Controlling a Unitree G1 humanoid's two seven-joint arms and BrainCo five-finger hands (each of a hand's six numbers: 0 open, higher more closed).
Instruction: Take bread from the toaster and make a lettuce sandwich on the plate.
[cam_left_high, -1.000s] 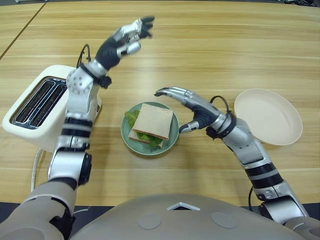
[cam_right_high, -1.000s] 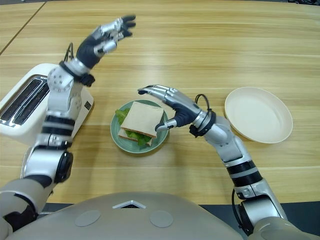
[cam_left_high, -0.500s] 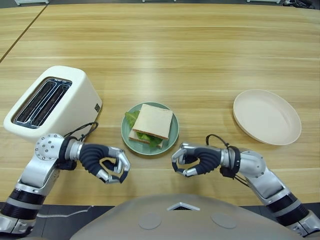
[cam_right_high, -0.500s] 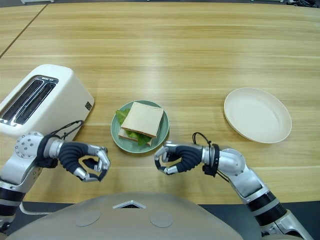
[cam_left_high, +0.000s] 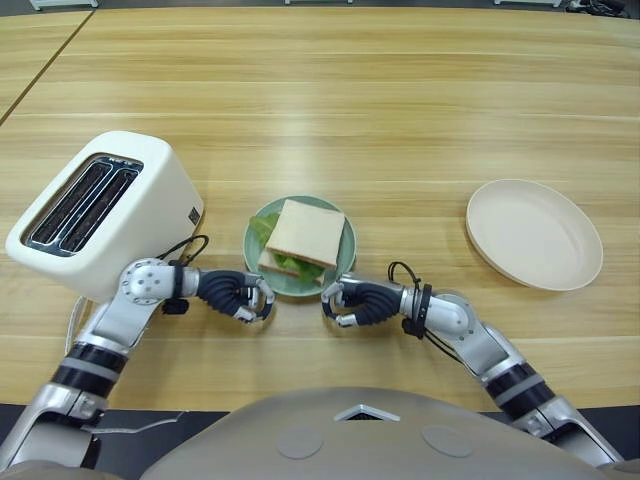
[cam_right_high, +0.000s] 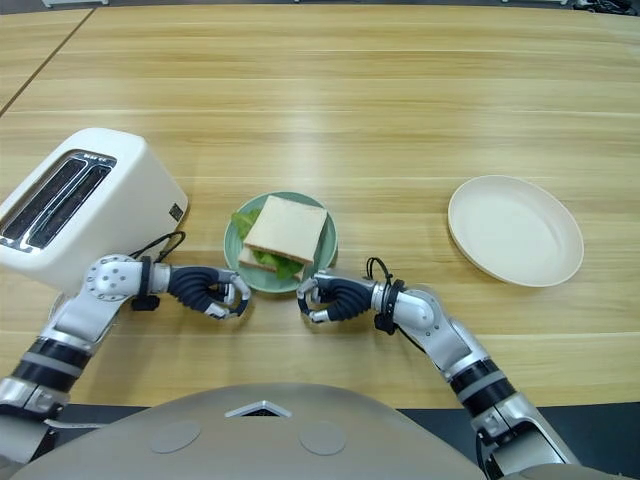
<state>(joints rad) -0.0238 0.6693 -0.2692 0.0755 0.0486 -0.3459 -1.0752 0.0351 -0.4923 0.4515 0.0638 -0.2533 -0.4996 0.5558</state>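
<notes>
Left eye view shows the sandwich (cam_left_high: 305, 232) assembled on the green plate (cam_left_high: 292, 290), apparently finished, so the left hand (cam_left_high: 238, 296) and right hand (cam_left_high: 352, 302) sit curled, holding nothing, flanking its near rim.

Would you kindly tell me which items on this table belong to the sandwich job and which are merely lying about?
Part of the job:
toaster
green plate
bread, stacked as a sandwich on the green plate
lettuce, poking out between the slices

Just lying about:
beige plate, off to the right, apart from the sandwich
</notes>
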